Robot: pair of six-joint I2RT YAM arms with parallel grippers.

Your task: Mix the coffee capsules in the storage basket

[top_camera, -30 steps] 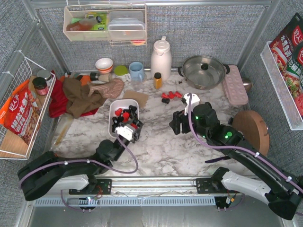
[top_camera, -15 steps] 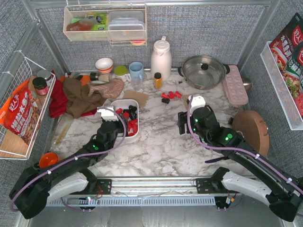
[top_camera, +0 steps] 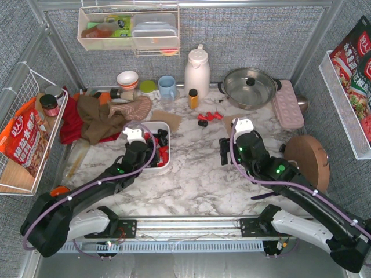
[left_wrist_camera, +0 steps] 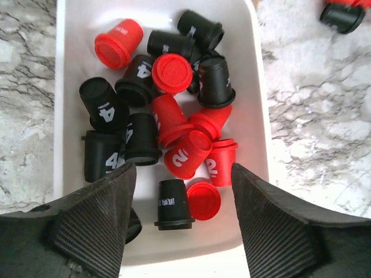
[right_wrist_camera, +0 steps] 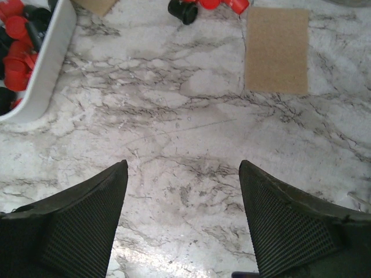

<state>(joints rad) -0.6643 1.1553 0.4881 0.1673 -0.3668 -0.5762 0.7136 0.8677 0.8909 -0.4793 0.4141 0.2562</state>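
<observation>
The white storage basket [top_camera: 166,163] [left_wrist_camera: 261,116] lies left of centre on the marble table. Several red and black coffee capsules [left_wrist_camera: 172,74] lie jumbled inside it, some upright, some on their sides. My left gripper [top_camera: 141,152] [left_wrist_camera: 182,171] hovers open over the basket's near end, with capsules below the gap and nothing between its fingers. A few more capsules [top_camera: 208,117] [right_wrist_camera: 184,10] lie loose on the table beyond the basket. My right gripper [top_camera: 229,147] [right_wrist_camera: 183,165] stands open over bare marble, to the right of the basket [right_wrist_camera: 46,63].
A tan pad [right_wrist_camera: 277,49] lies just ahead of the right gripper. Along the back stand a white jug [top_camera: 197,70], a small orange bottle [top_camera: 193,98], a lidded pot [top_camera: 249,87] and a pink tray [top_camera: 288,104]. Crumpled cloths [top_camera: 98,119] lie at the left, a round wooden board [top_camera: 307,159] at the right.
My left gripper has swung from the basket's near right corner to over the basket and opened wider. The right gripper has shifted slightly right and opened wider too.
</observation>
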